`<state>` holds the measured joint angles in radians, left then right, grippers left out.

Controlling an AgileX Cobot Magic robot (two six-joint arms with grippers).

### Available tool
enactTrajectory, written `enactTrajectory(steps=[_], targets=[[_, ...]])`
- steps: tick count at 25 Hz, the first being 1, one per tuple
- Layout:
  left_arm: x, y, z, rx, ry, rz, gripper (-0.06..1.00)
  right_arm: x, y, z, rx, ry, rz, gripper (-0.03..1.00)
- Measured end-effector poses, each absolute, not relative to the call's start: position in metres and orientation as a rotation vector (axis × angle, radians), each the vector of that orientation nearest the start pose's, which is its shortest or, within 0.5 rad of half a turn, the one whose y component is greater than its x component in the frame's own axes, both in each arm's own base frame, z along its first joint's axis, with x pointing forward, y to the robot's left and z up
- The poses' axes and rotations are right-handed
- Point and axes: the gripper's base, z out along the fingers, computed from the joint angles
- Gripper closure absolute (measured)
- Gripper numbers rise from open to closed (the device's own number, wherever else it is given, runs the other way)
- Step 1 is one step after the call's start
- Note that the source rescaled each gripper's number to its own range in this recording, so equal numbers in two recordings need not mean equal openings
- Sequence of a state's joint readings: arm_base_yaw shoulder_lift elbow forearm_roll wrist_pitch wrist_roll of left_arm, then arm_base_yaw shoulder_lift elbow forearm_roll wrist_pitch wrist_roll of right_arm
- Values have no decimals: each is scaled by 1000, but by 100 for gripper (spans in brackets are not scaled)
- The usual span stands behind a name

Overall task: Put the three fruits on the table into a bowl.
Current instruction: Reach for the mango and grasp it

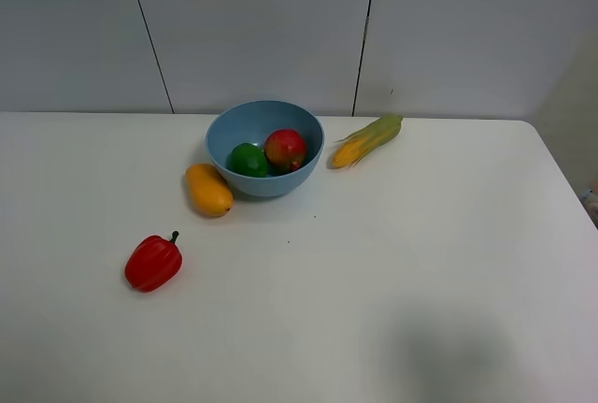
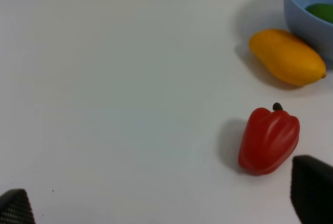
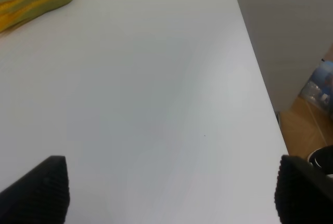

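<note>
Right claw (image 3: 171, 190) spread, near table (image 3: 130, 89) edge

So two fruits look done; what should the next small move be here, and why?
Probably send the open left gripper forward toward the mango, passing the red pepper. The lime and red fruit already sit in the bowl; the mango alone lies on the table beside it, on the left arm's side.

Count one round red fruit (image 1: 285, 150), one green lime (image 1: 249, 160) and one orange-yellow mango (image 1: 208, 190) — three fruits in total. You also have one light-blue bowl (image 1: 245, 115), one red bell pepper (image 1: 153, 263), one corn cob (image 1: 366, 140) and one white table (image 1: 420, 253).
</note>
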<state>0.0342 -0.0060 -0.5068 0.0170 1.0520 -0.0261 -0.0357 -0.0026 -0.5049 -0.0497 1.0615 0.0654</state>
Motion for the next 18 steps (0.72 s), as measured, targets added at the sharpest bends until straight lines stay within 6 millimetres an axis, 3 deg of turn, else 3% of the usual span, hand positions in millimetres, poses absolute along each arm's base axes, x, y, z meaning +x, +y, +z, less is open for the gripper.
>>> enactTrajectory(steps=[18], targets=[[-6,1,280,-62,2022,25,-6,-6,-4,279,107,2034,-40,71]])
